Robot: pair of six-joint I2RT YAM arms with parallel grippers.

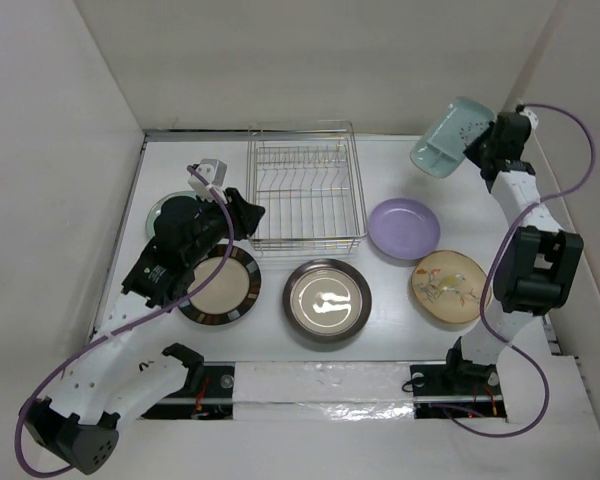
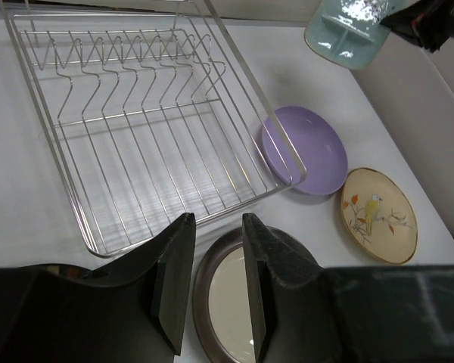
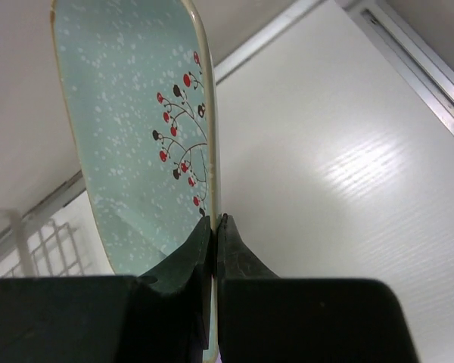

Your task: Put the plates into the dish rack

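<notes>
The silver wire dish rack point(image 1: 305, 192) point(image 2: 136, 151) stands empty at the back middle. High at the back right, my right gripper point(image 1: 477, 142) point(image 3: 214, 219) is shut on the rim of the pale mint rectangular plate point(image 1: 446, 140) point(image 3: 136, 128) point(image 2: 340, 34), holding it on edge. My left gripper point(image 1: 244, 214) point(image 2: 216, 219) hovers open and holds nothing, by the rack's front left corner, behind and to the left of the glossy dark brown plate point(image 1: 327, 300) point(image 2: 223, 299). On the table lie the brown-rimmed cream plate point(image 1: 220, 286), lavender plate point(image 1: 404, 228) point(image 2: 310, 151) and tan floral plate point(image 1: 448, 287) point(image 2: 378, 215).
A small pale green plate point(image 1: 162, 207) lies at the left, mostly hidden under my left arm. White walls close in the table at the back and on both sides. A white clip-like piece point(image 1: 208, 172) sits on the left arm's wrist.
</notes>
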